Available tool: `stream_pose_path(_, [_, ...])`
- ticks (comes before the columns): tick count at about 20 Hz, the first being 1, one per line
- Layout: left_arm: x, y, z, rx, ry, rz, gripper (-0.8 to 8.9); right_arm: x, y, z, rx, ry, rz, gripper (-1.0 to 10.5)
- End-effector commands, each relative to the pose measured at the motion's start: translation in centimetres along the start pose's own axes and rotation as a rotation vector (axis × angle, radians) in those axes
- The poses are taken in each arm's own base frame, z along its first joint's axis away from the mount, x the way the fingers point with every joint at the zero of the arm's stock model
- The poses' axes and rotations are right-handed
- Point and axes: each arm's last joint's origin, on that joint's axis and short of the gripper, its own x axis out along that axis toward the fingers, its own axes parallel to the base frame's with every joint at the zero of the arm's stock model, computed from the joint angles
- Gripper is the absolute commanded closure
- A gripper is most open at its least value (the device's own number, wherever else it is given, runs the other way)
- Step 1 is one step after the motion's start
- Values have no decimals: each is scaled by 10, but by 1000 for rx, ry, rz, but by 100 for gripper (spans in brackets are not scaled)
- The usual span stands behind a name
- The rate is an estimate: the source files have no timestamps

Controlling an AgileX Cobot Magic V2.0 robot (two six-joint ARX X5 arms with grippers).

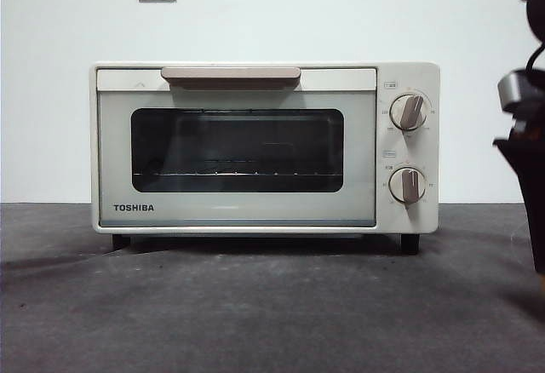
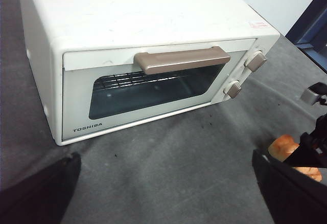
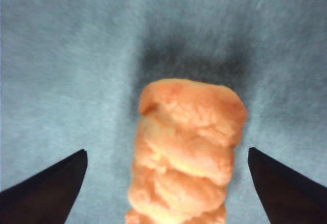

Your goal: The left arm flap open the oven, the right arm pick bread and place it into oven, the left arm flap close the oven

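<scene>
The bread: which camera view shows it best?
The right wrist view shows the bread best: large and centred on the grey mat, between the open right gripper. The left wrist view shows only a small part of it, partly hidden behind that gripper. The front view shows only a sliver of it at the right edge.

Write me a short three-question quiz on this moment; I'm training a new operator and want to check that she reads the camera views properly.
1. True or false: the oven door is shut.
2. Where does the bread lie relative to the right pincer?
A. Between its open jaws, on the grey table
B. Inside the oven on the rack
C. On top of the oven
3. Fill in: the left pincer hangs in front of the oven with its jaws ____, holding nothing.

Key:
1. True; the door sits flush below the tan handle.
2. A; both jaws stand apart from the bread.
3. open
</scene>
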Motion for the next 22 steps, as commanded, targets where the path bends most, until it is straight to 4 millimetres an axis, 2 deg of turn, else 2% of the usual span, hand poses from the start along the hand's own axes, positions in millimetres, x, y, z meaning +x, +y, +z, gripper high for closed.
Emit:
stream_pose_path(1, [-3, -2, 6, 15, -22, -6, 251, 10, 0, 4, 12, 41, -12, 444])
stream_pose_path(3, [-3, -2, 6, 15, -22, -6, 251, 14, 0, 5, 15, 60, -17, 540])
stream_pose_path(5, [-3, -2, 6, 15, -22, -6, 251, 16, 0, 6, 8, 65, -17, 794])
stream_pose_path(6, [-3, -2, 6, 15, -22, -6, 251, 16, 0, 6, 7, 65, -17, 842])
stream_pose_path(10, [-3, -2, 6, 15, -23, -6, 251, 15, 0, 7, 7, 60, -16, 853])
stream_pose_path(13, [-3, -2, 6, 15, -22, -1, 265, 0, 4, 10, 4, 32, 17, 853])
stream_pose_path(15, [-1, -2, 6, 9, -4, 2, 393, -18, 9, 8, -2, -15, 96, 852])
stream_pose_path(17, [2, -1, 7, 1, 21, 4, 579, -38, 13, 1, -16, -80, 183, 853])
stream_pose_path(20, [7, -2, 17, 15, 46, -1, 806, -69, 17, -17, -68, -213, 314, 852])
stream_pose_path(22, [13, -4, 27, 23, 67, -8, 803, -89, 19, -31, -110, -303, 387, 852])
